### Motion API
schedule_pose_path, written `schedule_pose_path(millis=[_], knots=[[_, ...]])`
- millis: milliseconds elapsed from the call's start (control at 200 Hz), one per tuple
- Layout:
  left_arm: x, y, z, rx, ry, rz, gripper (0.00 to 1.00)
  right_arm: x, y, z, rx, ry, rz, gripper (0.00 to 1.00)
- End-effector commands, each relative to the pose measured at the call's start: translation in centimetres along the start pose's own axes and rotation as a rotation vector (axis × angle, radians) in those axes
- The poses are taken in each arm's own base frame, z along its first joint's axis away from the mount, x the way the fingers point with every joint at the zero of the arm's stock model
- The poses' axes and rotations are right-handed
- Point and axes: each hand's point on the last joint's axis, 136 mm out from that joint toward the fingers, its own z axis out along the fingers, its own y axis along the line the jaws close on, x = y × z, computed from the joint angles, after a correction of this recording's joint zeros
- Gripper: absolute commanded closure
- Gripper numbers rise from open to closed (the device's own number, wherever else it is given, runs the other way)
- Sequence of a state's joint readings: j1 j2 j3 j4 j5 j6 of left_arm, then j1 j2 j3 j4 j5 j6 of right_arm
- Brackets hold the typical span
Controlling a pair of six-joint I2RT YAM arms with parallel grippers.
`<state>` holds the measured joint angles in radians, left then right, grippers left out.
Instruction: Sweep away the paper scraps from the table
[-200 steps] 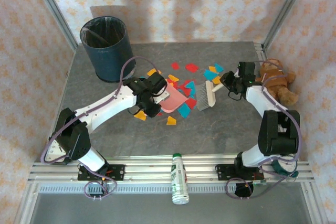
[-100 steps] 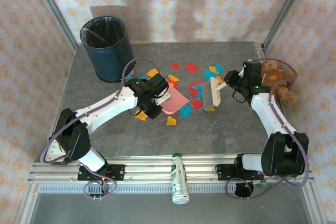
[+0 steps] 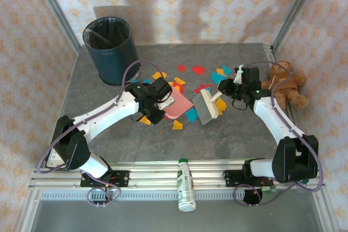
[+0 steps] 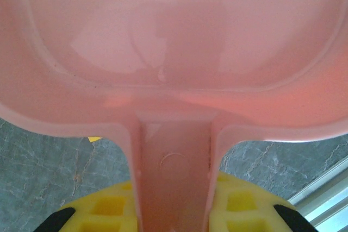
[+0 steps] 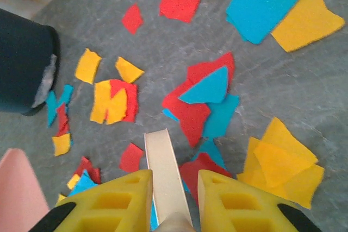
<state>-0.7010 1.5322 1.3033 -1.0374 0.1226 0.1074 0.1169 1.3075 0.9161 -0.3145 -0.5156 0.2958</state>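
**Table** (image 3: 228, 134): dark grey stone-patterned top, carrying everything listed below.

**Scraps** (image 3: 198, 70): red, orange, yellow and teal pieces are lying flat on the table, scattered across its middle between the two grippers. The thickest patch is sitting far of the dustpan and brush. A few yellow ones are lying near of the dustpan. In the right wrist view the scraps (image 5: 206, 88) are overlapping in small heaps just beyond the fingers.

**Dustpan** (image 3: 179, 106): pink plastic, sitting in the middle of the table, just left of the brush head. In the left wrist view its tray (image 4: 174, 42) is spreading across the upper part, with the handle (image 4: 174, 167) running down between the fingers.

**Left gripper** (image 3: 162, 100): clamped on the dustpan handle. In its wrist view the gripper (image 4: 174, 210) is pressing its yellow fingers (image 4: 109, 207) against both sides of the handle.

**Brush** (image 3: 206, 107): pale bristle head is hanging just right of the dustpan. Whether the bristles are touching the table cannot be told.

**Right gripper** (image 3: 225, 92): clamped on the brush handle (image 5: 163, 172), which is running between the fingers of the gripper (image 5: 171, 199) in its wrist view.

**Bin** (image 3: 109, 50): dark blue, standing upright at the far left of the table.

**Bear** (image 3: 285, 85): brown, lying at the right edge.

**Bottle** (image 3: 186, 186): lying on the near rail between the arm bases.
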Motion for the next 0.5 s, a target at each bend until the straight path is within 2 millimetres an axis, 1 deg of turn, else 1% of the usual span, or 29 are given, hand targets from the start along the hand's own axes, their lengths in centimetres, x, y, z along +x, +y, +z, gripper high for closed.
schedule_pose_path(millis=[0,100,185,270,405,495], knots=[[0.9,-0.5,-0.3,0.004,0.019,0.040,1.00,0.0,-1.4,0.1,0.069,-0.010,-0.014,1.00],[0.8,-0.7,-0.1,0.004,0.021,0.048,1.00,0.2,-2.3,0.0,0.118,-0.003,-0.021,1.00],[0.7,-0.7,-0.2,-0.002,0.019,0.050,1.00,0.0,-2.7,-0.6,0.151,-0.024,-0.031,1.00],[0.5,-0.6,-0.2,-0.014,0.015,0.050,1.00,-0.5,-2.6,-1.6,0.166,-0.064,-0.040,1.00],[0.4,-0.1,-0.5,-0.045,0.002,0.045,1.00,-1.0,-1.4,-3.1,0.126,-0.104,-0.053,1.00],[0.4,0.3,-0.8,-0.064,-0.008,0.043,1.00,-0.6,-0.2,-3.1,0.058,-0.081,-0.058,1.00]])
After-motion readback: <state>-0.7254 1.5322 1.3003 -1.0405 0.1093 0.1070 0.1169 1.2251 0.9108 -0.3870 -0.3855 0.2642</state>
